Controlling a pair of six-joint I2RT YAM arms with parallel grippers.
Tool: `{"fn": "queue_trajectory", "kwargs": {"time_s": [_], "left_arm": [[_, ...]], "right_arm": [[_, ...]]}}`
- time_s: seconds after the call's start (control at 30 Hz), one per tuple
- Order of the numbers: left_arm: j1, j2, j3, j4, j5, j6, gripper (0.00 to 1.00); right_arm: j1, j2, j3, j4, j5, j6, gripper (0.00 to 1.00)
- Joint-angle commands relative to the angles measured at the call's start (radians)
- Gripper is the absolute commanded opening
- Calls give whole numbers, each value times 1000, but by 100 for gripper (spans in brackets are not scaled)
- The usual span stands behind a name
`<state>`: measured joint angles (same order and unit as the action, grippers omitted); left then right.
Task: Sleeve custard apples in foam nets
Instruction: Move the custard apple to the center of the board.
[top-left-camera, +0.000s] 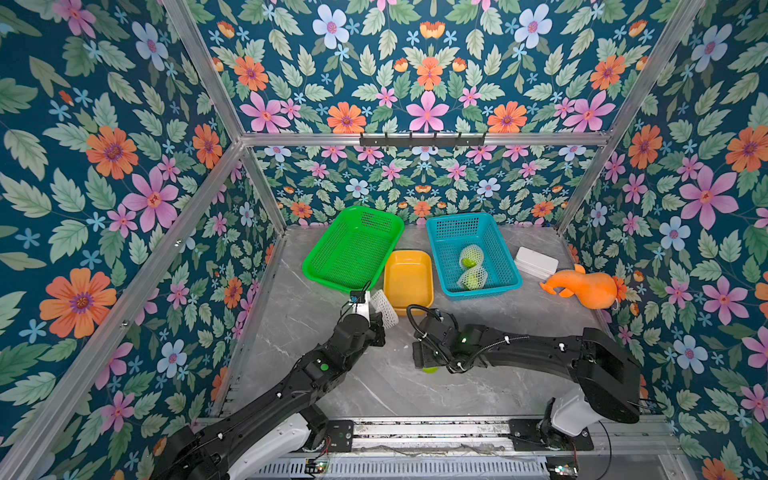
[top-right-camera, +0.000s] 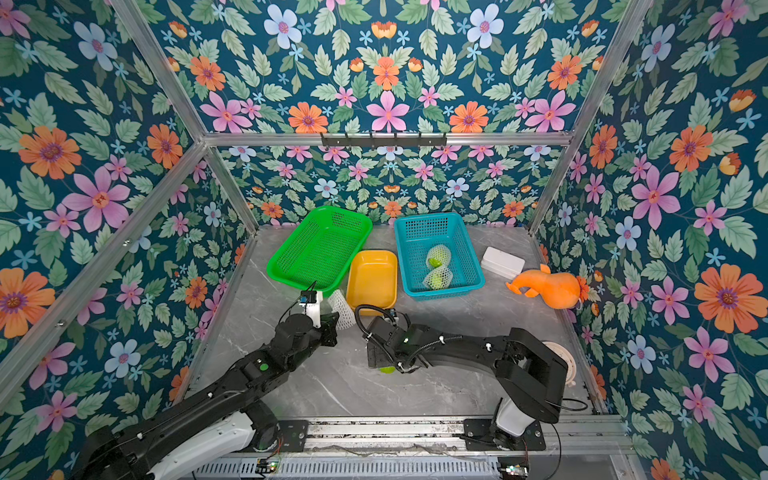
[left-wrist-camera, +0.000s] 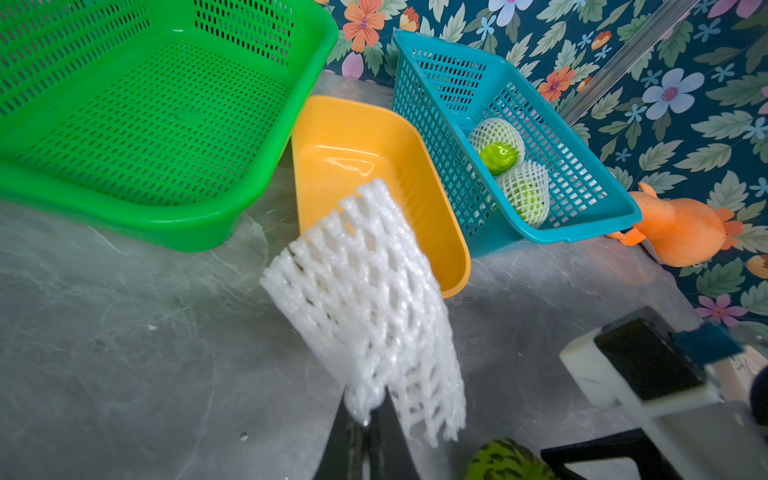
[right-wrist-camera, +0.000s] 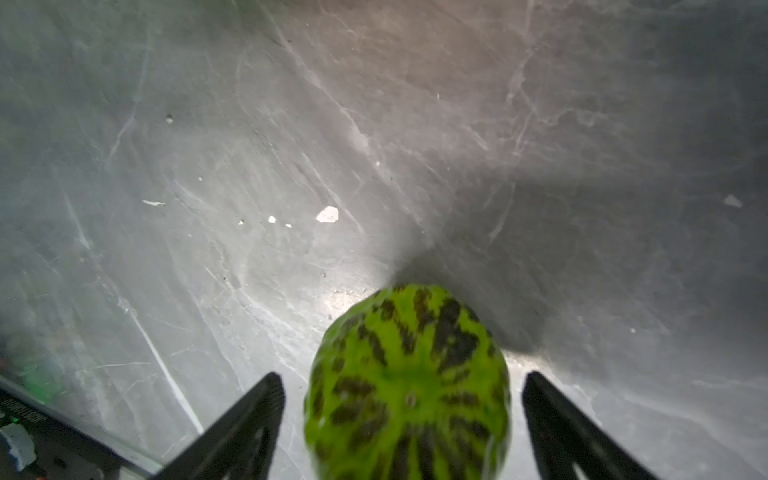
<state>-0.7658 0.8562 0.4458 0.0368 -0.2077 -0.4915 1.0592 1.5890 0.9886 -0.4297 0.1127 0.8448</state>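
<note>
No text, label or number is legible — print on a dark strip (right-wrist-camera: 25, 409) is blurred.

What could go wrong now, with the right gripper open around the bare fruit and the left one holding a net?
1. The custard apple lies loose on the table between the open jaws of the right gripper; if one side touches first, it may roll away.
2. The left gripper pinches the foam net at one edge, and it hangs flattened; its mouth may not open for the fruit.
</note>
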Motion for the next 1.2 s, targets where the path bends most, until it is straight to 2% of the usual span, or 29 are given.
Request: {"fn": "queue_trajectory", "kwargs": {"time_s": [0.0, 0.27, 0.43, 0.53, 0.7, 0.83, 0.93, 1.03, 1.17], "left_arm": [[1, -9, -4, -4, -11, 94, 0], [1, -13, -43, 128, 135, 240, 0], [0, 4, -61, 218, 293, 315, 0], [-4, 21, -65, 272, 345, 331, 0], [-31, 77, -18, 268, 347, 388, 0], [-94, 108, 20, 261, 318, 421, 0], [-138, 128, 48, 246, 293, 437, 0], [-172, 147, 63, 236, 267, 451, 0], [-196, 160, 68, 226, 226, 470, 0]], "right_arm": [[-1, -23, 27, -58, -25, -34, 99], [-24, -118, 123, -232, -19, -131, 99], [-95, -203, 195, -306, -56, -196, 99], [-137, -255, 226, -295, -99, -244, 95], [-220, -308, 259, -221, -222, -279, 86], [-258, -302, 264, -151, -294, -278, 71], [-278, -291, 265, -111, -345, -271, 69], [-308, -265, 266, -77, -436, -242, 57], [-320, -221, 289, -138, -427, -249, 47]]}}
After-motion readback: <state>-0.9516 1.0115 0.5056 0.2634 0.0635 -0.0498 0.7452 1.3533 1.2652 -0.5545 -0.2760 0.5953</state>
